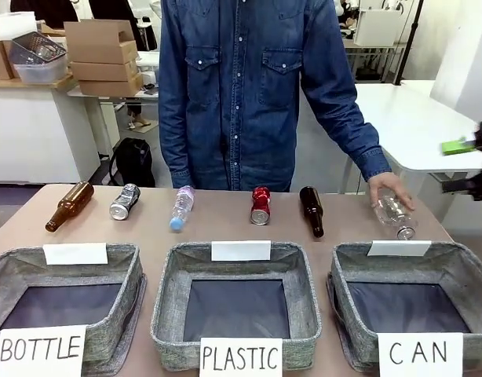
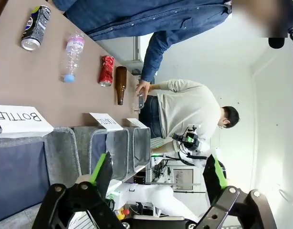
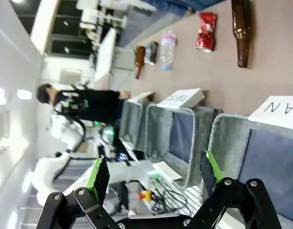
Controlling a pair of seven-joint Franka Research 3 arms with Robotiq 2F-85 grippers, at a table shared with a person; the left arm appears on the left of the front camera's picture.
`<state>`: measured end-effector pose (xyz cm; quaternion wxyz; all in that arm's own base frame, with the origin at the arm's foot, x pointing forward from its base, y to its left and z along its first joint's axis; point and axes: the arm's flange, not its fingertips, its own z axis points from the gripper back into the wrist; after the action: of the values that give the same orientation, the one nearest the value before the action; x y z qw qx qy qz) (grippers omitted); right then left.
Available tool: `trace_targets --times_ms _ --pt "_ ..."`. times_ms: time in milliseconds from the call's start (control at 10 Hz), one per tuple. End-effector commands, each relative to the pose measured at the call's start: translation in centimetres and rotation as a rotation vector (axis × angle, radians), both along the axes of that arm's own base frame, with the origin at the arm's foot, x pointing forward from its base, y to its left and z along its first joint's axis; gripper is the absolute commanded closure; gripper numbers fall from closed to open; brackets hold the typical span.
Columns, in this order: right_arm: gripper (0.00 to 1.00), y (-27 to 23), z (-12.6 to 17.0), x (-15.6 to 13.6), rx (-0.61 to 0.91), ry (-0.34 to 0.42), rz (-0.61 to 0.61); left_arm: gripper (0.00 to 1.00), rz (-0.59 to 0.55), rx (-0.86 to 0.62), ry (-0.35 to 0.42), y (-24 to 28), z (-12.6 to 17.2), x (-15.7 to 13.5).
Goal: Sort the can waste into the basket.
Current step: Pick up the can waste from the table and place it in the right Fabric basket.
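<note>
Along the far side of the counter (image 1: 225,228) six containers lie in a row, all apart from one another. From left to right they are an amber bottle (image 1: 68,206), the silver can (image 1: 125,201), a clear plastic bottle (image 1: 181,208) with a blue cap, the red can (image 1: 261,205), a dark brown bottle (image 1: 312,210) and a second clear bottle (image 1: 396,215), on which the person's hand (image 1: 386,187) rests. Both cans lie on their sides, dented.

Nearer, three grey woven baskets stand side by side: the BOTTLE basket (image 1: 133,281) at the left, the PLASTIC basket (image 1: 169,298) in the middle and the CAN basket (image 1: 469,271) at the right, each with a dark bottom and a white sign on its near wall. The red can lies just beyond the PLASTIC basket's far rim, left of the CAN basket. The silver can lies beyond the BOTTLE basket's far right corner, well apart from the CAN basket.

At the right edge of the front view, the right gripper (image 1: 459,166) hangs off the counter's right side, far from both cans. Its green-padded fingers stand apart with nothing between them. In its own wrist view, the left gripper (image 2: 157,174) likewise has its fingers spread wide around nothing, with the baskets beyond them.
</note>
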<state>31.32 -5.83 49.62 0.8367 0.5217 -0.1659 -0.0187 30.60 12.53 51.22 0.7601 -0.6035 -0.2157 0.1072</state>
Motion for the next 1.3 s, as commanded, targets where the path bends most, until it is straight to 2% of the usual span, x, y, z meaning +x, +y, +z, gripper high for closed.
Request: trace_targets --times_ms 0,200,400,500,600,700,800,1000,1100,1200 --pt "0.0 3.4 1.2 5.0 -0.114 0.02 0.089 0.0 -0.009 -0.002 -0.027 0.0 0.0 0.1" --pt "0.0 -1.1 2.0 1.0 -0.051 -0.015 0.059 0.0 -0.009 -0.002 -0.027 0.0 0.0 0.1" --pt "0.0 -4.0 1.4 -4.2 -0.037 -0.084 -0.036 0.0 -0.009 -0.002 -0.027 0.0 0.0 0.1" --pt "0.0 -4.1 1.0 -5.4 -0.066 -0.109 -0.049 0.0 -0.009 -0.002 -0.027 0.0 0.0 0.1" --pt "0.0 -3.6 0.7 -5.5 -0.098 -0.125 -0.047 0.0 -0.009 -0.002 -0.027 0.0 0.0 0.1" --pt "0.0 -2.2 0.7 -4.2 -0.152 -0.124 -0.081 0.0 -0.009 -0.002 -0.027 0.0 0.0 0.1" --pt "0.0 0.5 0.9 -1.7 -0.226 -0.099 -0.103 0.0 -0.009 -0.002 -0.027 0.0 0.0 0.1" --pt "0.0 6.3 1.4 3.3 -0.288 -0.094 0.081 0.0 -0.009 -0.002 -0.027 0.0 0.0 0.1" --pt "0.0 7.8 1.8 5.0 -0.28 -0.084 0.127 0.0 -0.009 -0.002 -0.027 0.0 0.0 0.1" --pt "0.0 7.6 2.0 5.1 -0.283 -0.077 0.138 0.0 -0.009 -0.002 -0.027 0.0 0.0 0.1"
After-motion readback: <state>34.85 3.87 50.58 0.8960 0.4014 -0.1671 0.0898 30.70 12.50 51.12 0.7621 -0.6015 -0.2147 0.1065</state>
